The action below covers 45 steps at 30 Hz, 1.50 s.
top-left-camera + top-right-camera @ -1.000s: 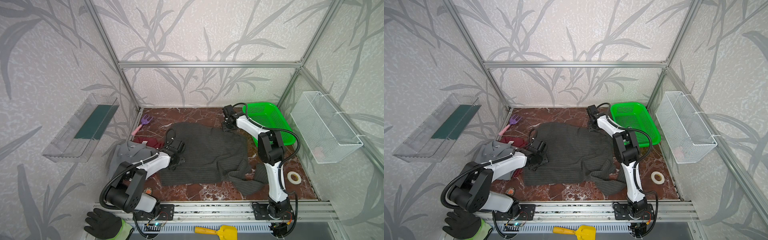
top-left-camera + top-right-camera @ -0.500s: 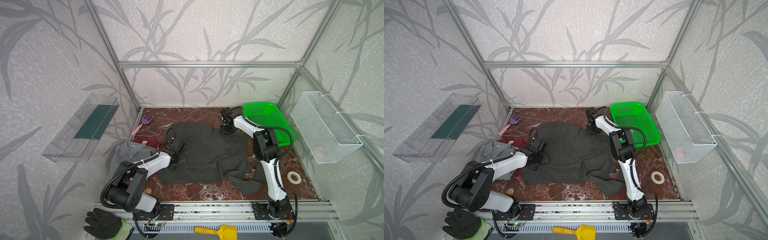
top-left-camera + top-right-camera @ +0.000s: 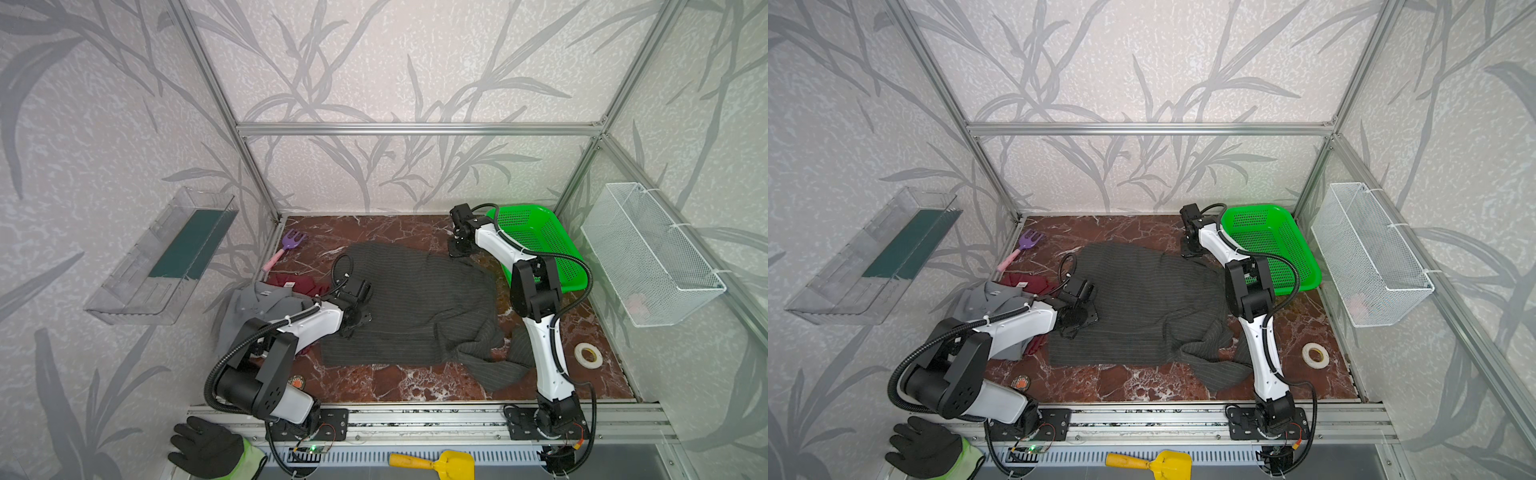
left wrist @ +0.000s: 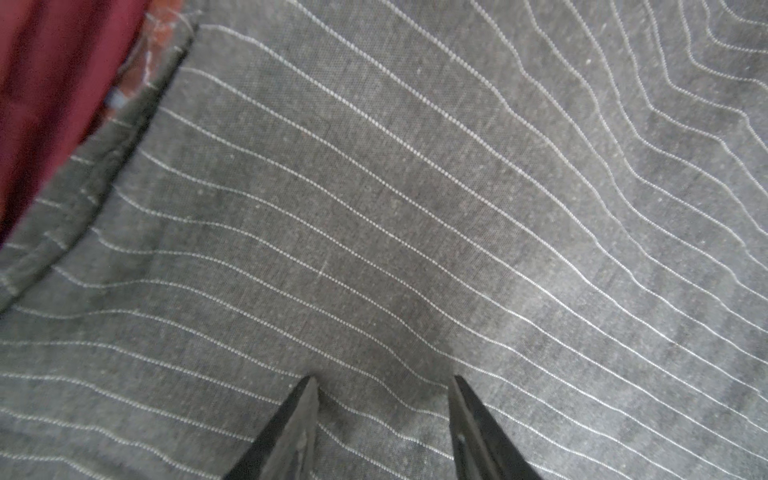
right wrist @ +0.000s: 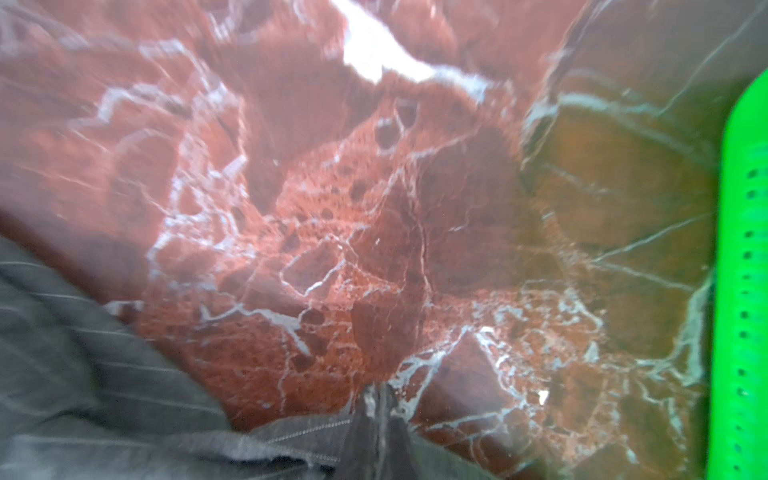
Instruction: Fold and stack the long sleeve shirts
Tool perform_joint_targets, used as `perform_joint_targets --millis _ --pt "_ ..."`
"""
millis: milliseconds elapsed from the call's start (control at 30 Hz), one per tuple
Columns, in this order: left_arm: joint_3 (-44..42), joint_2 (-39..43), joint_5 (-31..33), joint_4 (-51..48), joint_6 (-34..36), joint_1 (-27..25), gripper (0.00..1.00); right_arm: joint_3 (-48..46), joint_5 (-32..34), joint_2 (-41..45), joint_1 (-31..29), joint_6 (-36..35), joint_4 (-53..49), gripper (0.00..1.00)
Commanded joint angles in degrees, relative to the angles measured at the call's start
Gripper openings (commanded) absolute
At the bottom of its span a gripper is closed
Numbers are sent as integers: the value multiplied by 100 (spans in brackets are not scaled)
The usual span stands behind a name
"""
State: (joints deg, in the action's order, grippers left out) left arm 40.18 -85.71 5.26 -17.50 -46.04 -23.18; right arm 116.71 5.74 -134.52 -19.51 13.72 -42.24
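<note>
Right gripper, spread a second ago, is pinching the pinstriped shirt just beside the green basket; left gripper is resting spread on it, well apart from that basket.

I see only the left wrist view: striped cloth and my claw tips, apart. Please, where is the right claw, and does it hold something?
Observer: The right claw is shut on the pinstriped shirt's far edge, beside the green basket.
Operator: Is this shirt folded already?
Observer: No, it lies spread out, with one sleeve crumpled on its near right side.
Operator: And the red cloth in my corner?
Observer: A dark red shirt, touching a grey collared shirt.
</note>
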Motion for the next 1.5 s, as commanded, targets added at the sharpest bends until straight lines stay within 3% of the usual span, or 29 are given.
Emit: perform_joint_targets --millis 0,367,533,700,800,867,1000,1033,1067,1133,1200,1300,1367,1467 --pt "-200 -326 -175 -292 -19 6 53 -252 -202 1000 -50 202 485 0" --pt "-239 -302 -139 -306 26 21 53 -2833 128 3530 -566 558 1673 0" --pt "-308 -267 -164 -251 -1 33 53 -4049 872 4559 -1562 758 1745 0" --pt "-376 -183 -114 -271 15 42 52 -5351 864 5254 -2898 1120 2260 0" --pt "-380 -149 -134 -263 15 51 53 -5808 -65 5147 -3300 1845 2325 0" --pt "-377 -125 -135 -260 4 55 53 -6062 -326 4972 -3553 2112 2441 0" --pt "-371 -77 -160 -266 -10 50 53 -6033 -958 4287 -3804 2220 2255 0" --pt "-371 -50 -160 -285 -10 51 53 -5931 -1082 4208 -3765 2218 2029 4" --pt "-387 -17 -152 -292 -10 51 53 -5850 -1093 4277 -3732 2156 1886 15" --pt "-422 53 -124 -315 0 51 53 -5705 -726 4689 -3648 1987 1600 37" --pt "-458 106 -95 -314 9 55 53 -5540 -376 5157 -3457 1829 1538 52" --pt "-407 68 -71 -386 1 55 53 -5099 -440 5336 -2869 1621 1388 57" --pt "-410 70 -96 -367 -10 50 52 -4581 -680 4978 -2496 1502 1177 57" --pt "-433 103 -109 -359 -17 50 52 -3833 -743 4197 -2390 1149 1083 58"
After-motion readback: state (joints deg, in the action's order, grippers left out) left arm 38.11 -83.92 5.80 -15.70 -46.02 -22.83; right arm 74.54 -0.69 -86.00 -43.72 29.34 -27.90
